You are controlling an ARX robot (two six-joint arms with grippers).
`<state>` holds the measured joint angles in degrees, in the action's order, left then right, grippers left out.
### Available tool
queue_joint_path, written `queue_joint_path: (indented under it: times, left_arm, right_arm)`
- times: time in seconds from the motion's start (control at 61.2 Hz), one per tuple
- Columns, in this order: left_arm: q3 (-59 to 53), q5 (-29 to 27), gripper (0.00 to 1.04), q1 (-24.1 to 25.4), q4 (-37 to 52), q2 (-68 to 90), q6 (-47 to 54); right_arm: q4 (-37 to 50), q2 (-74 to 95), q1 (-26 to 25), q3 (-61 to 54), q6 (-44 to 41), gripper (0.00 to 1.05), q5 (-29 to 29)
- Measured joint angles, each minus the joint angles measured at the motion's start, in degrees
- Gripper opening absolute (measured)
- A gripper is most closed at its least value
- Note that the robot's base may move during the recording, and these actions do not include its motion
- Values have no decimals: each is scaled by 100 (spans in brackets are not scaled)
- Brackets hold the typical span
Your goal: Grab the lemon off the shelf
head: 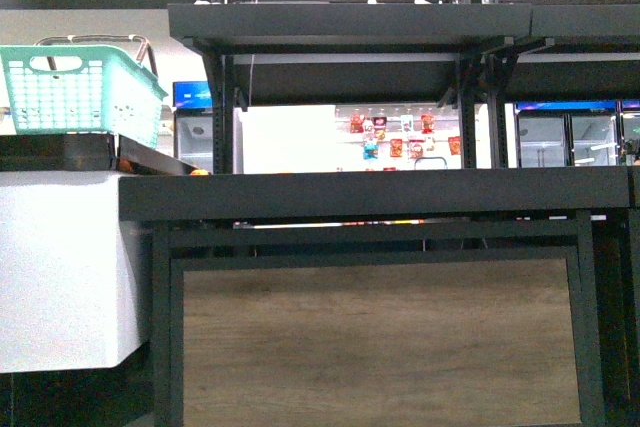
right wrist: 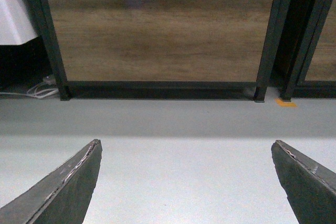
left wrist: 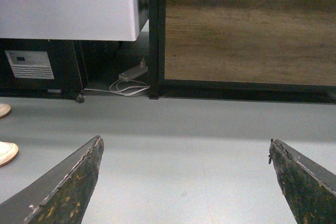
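The black shelf (head: 370, 197) fills the front view, its thick-lipped tier at mid-height and another tier (head: 350, 22) above. No lemon shows in any view; the tier's surface is hidden behind its lip. My left gripper (left wrist: 184, 150) is open over bare grey floor, facing the shelf's wooden base panel (left wrist: 247, 38). In the right wrist view my right gripper (right wrist: 186, 150) is also open over the floor, before the same wooden panel (right wrist: 157, 38). Neither arm appears in the front view.
A teal basket (head: 80, 92) sits on a white counter (head: 60, 267) left of the shelf. A small orange item (head: 198, 172) peeks at the tier's left end. Cables (left wrist: 128, 85) lie on the floor by the shelf's leg. A shoe (left wrist: 8, 150) is nearby.
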<state>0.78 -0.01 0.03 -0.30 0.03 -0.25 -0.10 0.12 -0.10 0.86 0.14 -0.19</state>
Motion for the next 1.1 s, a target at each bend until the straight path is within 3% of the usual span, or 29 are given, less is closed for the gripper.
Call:
queue_joint_path:
  times: [1.095]
  left_arm:
    - [0,0,97,0,0,0,0]
  right_arm:
    - [0,0,0,0,0,97,0]
